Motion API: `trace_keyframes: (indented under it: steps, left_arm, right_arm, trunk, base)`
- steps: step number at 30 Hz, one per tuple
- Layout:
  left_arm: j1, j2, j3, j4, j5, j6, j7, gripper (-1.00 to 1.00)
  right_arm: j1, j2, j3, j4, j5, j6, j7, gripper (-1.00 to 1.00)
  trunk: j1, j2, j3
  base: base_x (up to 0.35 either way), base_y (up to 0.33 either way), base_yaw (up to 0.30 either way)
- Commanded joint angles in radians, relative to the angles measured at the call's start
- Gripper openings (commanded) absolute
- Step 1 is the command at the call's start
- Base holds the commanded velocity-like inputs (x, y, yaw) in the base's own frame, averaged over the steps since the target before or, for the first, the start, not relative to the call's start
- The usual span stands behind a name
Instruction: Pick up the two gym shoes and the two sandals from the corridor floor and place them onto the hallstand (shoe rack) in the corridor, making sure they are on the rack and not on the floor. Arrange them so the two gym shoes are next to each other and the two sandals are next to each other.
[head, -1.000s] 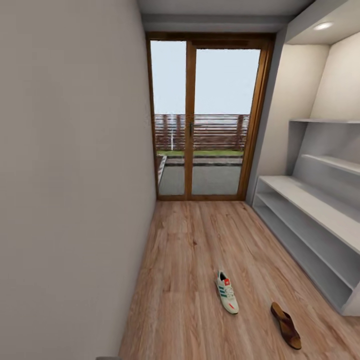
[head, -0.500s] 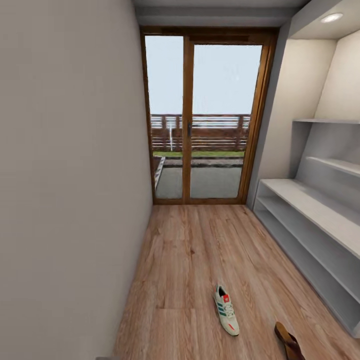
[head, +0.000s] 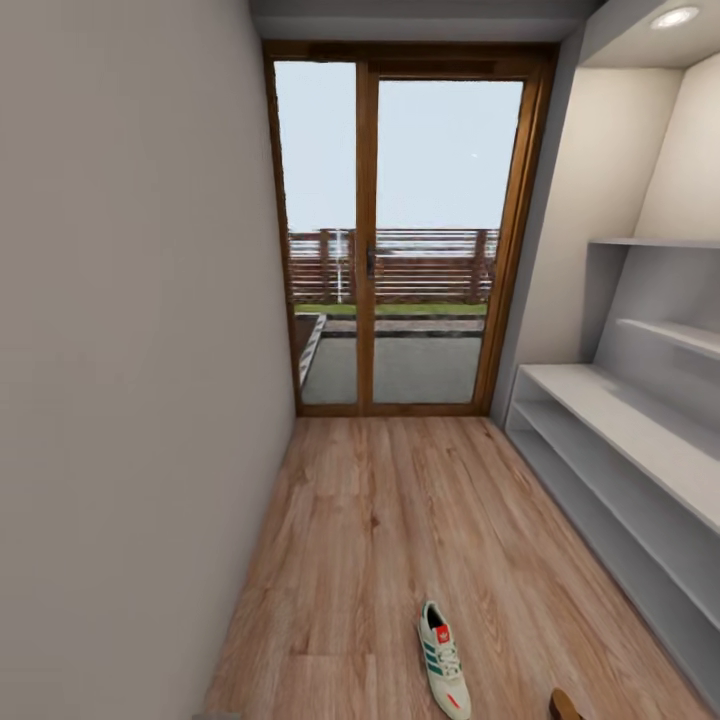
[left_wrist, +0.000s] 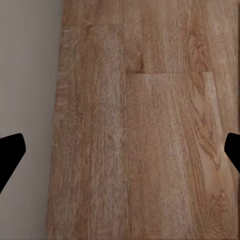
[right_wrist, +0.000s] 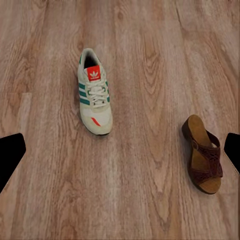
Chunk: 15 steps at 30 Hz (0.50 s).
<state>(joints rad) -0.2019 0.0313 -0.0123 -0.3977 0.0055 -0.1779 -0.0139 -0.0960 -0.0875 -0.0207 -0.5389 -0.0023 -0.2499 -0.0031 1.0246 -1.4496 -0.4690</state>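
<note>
One cream-white gym shoe (head: 443, 659) with green stripes lies on the wood-plank corridor floor (head: 390, 520) near the lower edge of the head view; it also lies below the right wrist camera (right_wrist: 94, 92). A dark brown sandal (right_wrist: 202, 154) rests on the floor beside it, apart from the shoe; just its tip (head: 563, 705) peeks in at the head view's bottom edge. The pale grey hallstand (head: 620, 440) with open shelves runs along the right wall. My right gripper (right_wrist: 120, 152) hangs open above the floor. My left gripper (left_wrist: 120, 152) is open over bare planks beside the wall.
A grey wall (head: 130, 400) bounds the corridor on the left. A wood-framed glass door (head: 400, 240) closes the far end. Two upper wall shelves (head: 665, 290) sit above the hallstand's bench.
The whole view has shifted: the camera has advanced down the corridor, so the door looks nearer and the shoe and sandal slid toward the picture's bottom edge.
</note>
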Motion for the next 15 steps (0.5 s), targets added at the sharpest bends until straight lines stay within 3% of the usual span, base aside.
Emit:
trace_keyframes:
  steps: [1, 10, 15]
  left_arm:
    - [-0.001, 0.000, -0.001, 0.001, 0.001, -0.003, -0.001, 1.00]
    - [-0.001, 0.001, -0.001, 0.000, 0.001, -0.003, -0.001, 1.00]
    - [-0.001, 0.000, -0.001, -0.001, 0.001, -0.004, -0.001, 1.00]
  right_arm:
    - [-0.001, 0.000, -0.001, 0.001, 0.000, -0.003, 0.000, 1.00]
    - [-0.001, 0.000, -0.001, 0.001, -0.001, -0.003, 0.001, 1.00]
    - [-0.001, 0.000, -0.001, 0.001, -0.001, -0.003, 0.001, 1.00]
  trunk:
    - [0.000, 0.000, -0.001]
    - [0.000, 0.000, -0.001]
    - [0.000, 0.000, -0.001]
  base:
    - [0.268, -0.228, 0.000]
    - [0.273, -0.215, 0.000]
    - [0.320, -0.075, 0.000]
